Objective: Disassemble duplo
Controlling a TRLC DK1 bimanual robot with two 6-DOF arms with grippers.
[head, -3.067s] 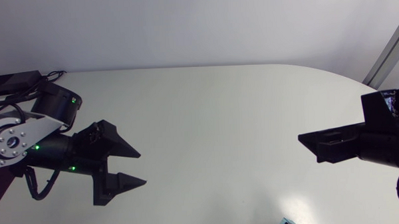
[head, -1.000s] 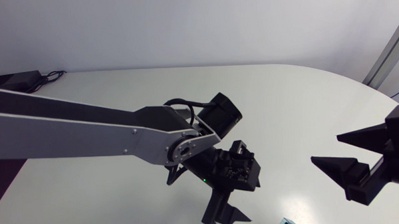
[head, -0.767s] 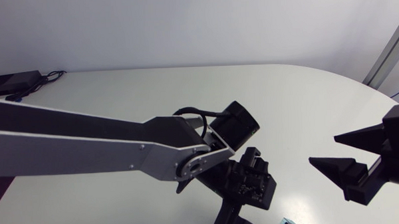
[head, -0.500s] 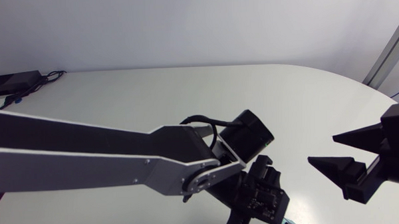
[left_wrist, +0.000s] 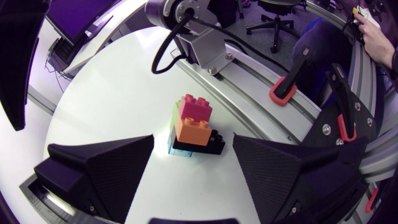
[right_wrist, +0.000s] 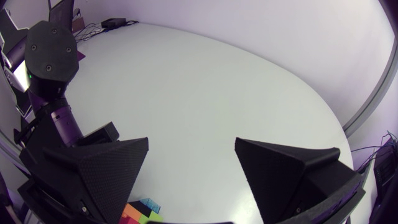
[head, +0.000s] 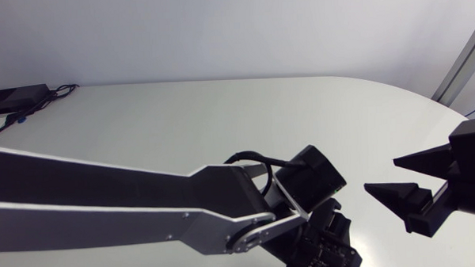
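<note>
Item: duplo stack (left_wrist: 194, 124) – one assembled cluster, standing upright on the white table (head: 221, 118) close to its near edge. Composition from the top: red brick (left_wrist: 196, 109), orange brick (left_wrist: 191, 130) and black brick (left_wrist: 210, 147) at the base, with a green brick (left_wrist: 175, 116) and a light-blue brick (left_wrist: 175, 149) on the side away from the black one. All are joined. Left gripper (left_wrist: 193, 143): fingers wide apart, the stack ahead of them and in line with the gap, neither finger touching it. Left arm (head: 105, 209): silver-grey link, entering at the head view's left edge and crossing past the middle to the lower edge, where its black wrist covers the stack. Right gripper (head: 381, 174): at the table's right side, fingers apart with nothing between them – close to the left arm's wrist. In the right wrist view a corner of the stack shows just beside one of its fingers, with the left arm's black joints beyond. Other: black power adapter (head: 14, 98) with cables (head: 62, 90), at the table's far left corner.
</note>
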